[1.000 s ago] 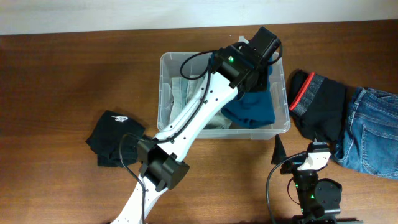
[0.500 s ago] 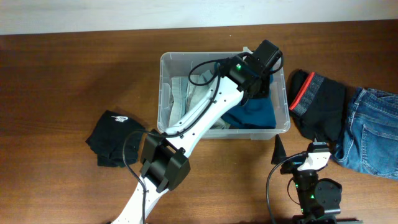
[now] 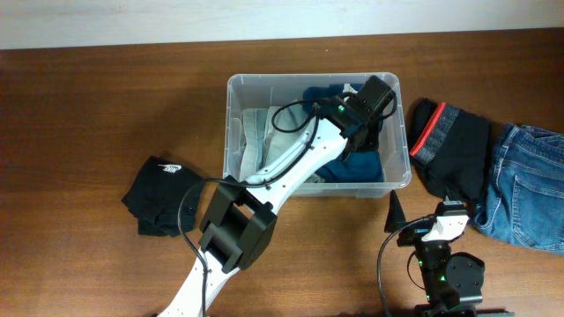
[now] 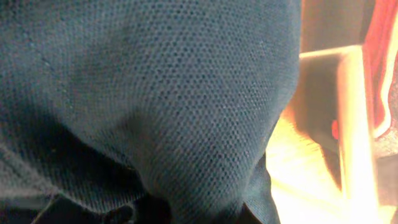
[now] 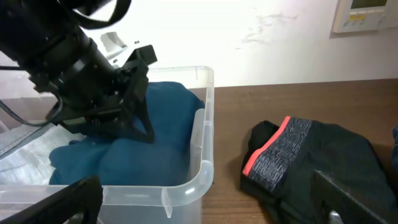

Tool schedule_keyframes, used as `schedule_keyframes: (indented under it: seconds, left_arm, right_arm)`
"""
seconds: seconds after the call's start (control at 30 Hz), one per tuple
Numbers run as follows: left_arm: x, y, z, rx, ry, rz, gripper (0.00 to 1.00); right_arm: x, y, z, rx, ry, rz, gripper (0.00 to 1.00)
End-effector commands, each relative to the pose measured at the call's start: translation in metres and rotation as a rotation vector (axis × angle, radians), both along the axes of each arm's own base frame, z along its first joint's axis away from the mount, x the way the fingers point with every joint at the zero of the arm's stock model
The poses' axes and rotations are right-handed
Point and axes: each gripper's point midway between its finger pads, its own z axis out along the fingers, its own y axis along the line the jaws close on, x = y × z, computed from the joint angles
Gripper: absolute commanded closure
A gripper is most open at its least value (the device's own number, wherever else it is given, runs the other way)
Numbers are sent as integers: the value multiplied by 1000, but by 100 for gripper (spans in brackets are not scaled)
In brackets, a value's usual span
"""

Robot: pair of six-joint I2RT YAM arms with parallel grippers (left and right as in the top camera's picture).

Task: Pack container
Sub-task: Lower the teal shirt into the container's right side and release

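Note:
The clear container (image 3: 231, 123) stands mid-table, its near corner rim (image 5: 202, 155) close in the right wrist view. A dark blue garment (image 3: 361, 163) lies in its right half and a pale grey one (image 3: 256, 132) in its left half. My left gripper (image 3: 363, 132) reaches down inside, its black fingers (image 5: 143, 118) shut on the blue garment (image 5: 168, 118). That knit cloth (image 4: 155, 93) fills the left wrist view and hides the jaws. My right gripper (image 3: 421, 216) stands open in front of the container's right corner, holding nothing.
A black garment with a white logo (image 3: 163, 194) lies left of the container. Black shorts with a red waistband (image 3: 454, 145) and blue jeans (image 3: 529, 185) lie to its right; the shorts (image 5: 311, 155) are just ahead of my right gripper.
My left gripper has moved from the container's back right corner toward its front, lower into the bin. The blue garment has shifted with it. The right arm has stayed still.

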Motion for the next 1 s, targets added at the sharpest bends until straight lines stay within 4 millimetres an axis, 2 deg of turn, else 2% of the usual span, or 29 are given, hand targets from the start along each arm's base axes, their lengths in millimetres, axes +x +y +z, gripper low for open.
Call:
schedule_keyframes:
  seconds: [0.0,0.23,0.3,0.33,0.4,0.53,0.6,0.63,0.7,0.77,0.87,0.9,0.93,0.97]
  left_arm:
    - [2,0,7,-20,-22,10,100]
    - [4,-1,-33,18,14,10,99]
    - [5,0,-33,16,13,11,99]
    - [7,-2,-29,10,3,4,93]
    - [10,-5,-18,2,-23,-23,69]
    - [14,-7,10,-15,-57,-41,31]
    - [16,-5,26,-24,-72,-41,24]
    - [19,-1,40,-30,-80,-31,24]
    - [25,8,59,-38,-89,-14,24]
    - [29,16,69,-39,-91,1,26]
    - [32,25,68,-27,-78,15,32]
    - [32,28,67,-18,-72,20,48]
    - [33,32,64,-10,-66,24,83]
    - [33,34,62,-1,-62,27,99]
  right_arm:
    - [0,2,-2,-7,3,12,2]
    - [0,2,-2,-7,3,12,2]
    - [0,2,-2,-7,3,12,2]
    - [0,2,-2,-7,3,12,2]
    - [0,2,-2,-7,2,12,2]
    - [0,2,-2,-7,3,12,2]
    - [0,2,-2,-7,2,12,2]
    - [0,2,-2,-7,3,12,1]
    - [0,2,-2,-7,3,12,2]
    - [0,2,-2,-7,3,12,2]
    - [0,2,-2,-7,3,12,2]
    - [0,2,-2,-7,3,12,1]
    - [0,2,-2,-7,3,12,2]
    - [0,2,-2,-7,2,12,2]
